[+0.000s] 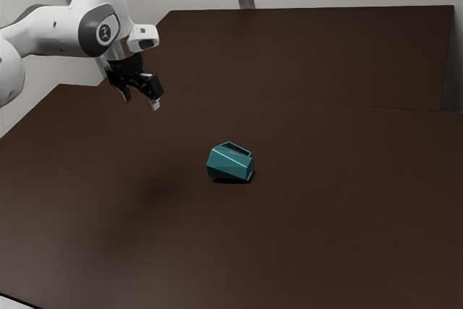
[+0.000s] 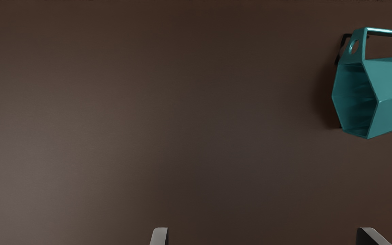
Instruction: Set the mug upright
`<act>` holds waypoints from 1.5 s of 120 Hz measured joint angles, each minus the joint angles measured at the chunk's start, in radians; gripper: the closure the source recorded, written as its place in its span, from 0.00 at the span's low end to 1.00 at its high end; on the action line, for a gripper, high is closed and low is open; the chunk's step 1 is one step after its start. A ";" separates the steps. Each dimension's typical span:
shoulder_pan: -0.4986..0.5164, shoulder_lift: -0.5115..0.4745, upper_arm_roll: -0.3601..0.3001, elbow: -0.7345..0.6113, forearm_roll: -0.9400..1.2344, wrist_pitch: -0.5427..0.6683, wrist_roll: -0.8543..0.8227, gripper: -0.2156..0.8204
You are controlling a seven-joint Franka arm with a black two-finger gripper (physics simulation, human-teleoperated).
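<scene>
Teal mug (image 1: pixel 228 164) — faceted, glossy (squared handle (image 2: pixel 390 32) too) — lying on its side, claw (image 1: pixel 141 101) released, empty

Item: one teal mug (image 2: pixel 391 85), faceted, lying on its side, handle and open mouth in sight, the far end cut off; ahead of my gripper (image 2: pixel 262 234), apart from it. Item: two gray fingertips, spread wide, nothing between them. Item: one dark brown tabletop (image 2: pixel 182 119), beneath both mug and gripper.
</scene>
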 joint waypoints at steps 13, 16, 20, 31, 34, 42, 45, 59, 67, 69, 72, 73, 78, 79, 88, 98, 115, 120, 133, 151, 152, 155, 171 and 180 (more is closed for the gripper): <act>0.004 -0.009 0.003 0.003 0.001 0.001 0.001 0.21; 0.002 -0.013 0.003 0.006 0.000 0.001 0.001 0.21; -0.003 -0.017 0.004 0.007 -0.005 0.002 -0.001 0.21; -0.009 -0.015 0.008 0.003 -0.050 0.004 -0.003 0.21; -0.010 -0.015 0.016 -0.001 -0.077 0.004 -0.002 0.21; 0.001 -0.010 0.047 -0.014 -0.177 0.003 0.008 0.21; 0.013 -0.008 0.053 -0.024 -0.214 0.003 0.013 0.21; 0.052 -0.002 0.060 -0.078 -0.349 0.001 0.043 0.21; 0.049 0.012 0.061 -0.099 -0.411 0.001 0.064 0.21; 0.047 0.017 0.061 -0.102 -0.424 0.001 0.069 0.21; 0.044 0.026 0.061 -0.104 -0.444 0.001 0.078 0.21; 0.043 0.028 0.061 -0.105 -0.451 0.001 0.082 0.21; 0.041 0.049 0.061 -0.108 -0.484 0.000 0.098 0.21; 0.040 0.053 0.061 -0.108 -0.490 0.000 0.101 0.21; 0.041 0.085 0.061 -0.115 -0.541 0.000 0.129 0.21; 0.038 0.117 0.061 -0.119 -0.595 0.000 0.162 0.21; 0.036 0.167 0.061 -0.123 -0.678 -0.001 0.217 0.21; 0.034 0.184 0.061 -0.123 -0.700 -0.001 0.233 0.21; 0.029 0.221 0.061 -0.122 -0.749 -0.001 0.274 0.21; 0.027 0.266 0.061 -0.104 -0.806 0.002 0.337 0.21; 0.026 0.267 0.061 -0.103 -0.808 0.002 0.341 0.21; 0.025 0.270 0.061 -0.101 -0.814 0.003 0.353 0.21; 0.014 0.299 0.061 -0.084 -0.840 0.007 0.409 0.21; 0.000 0.326 0.060 -0.054 -0.850 0.008 0.435 0.21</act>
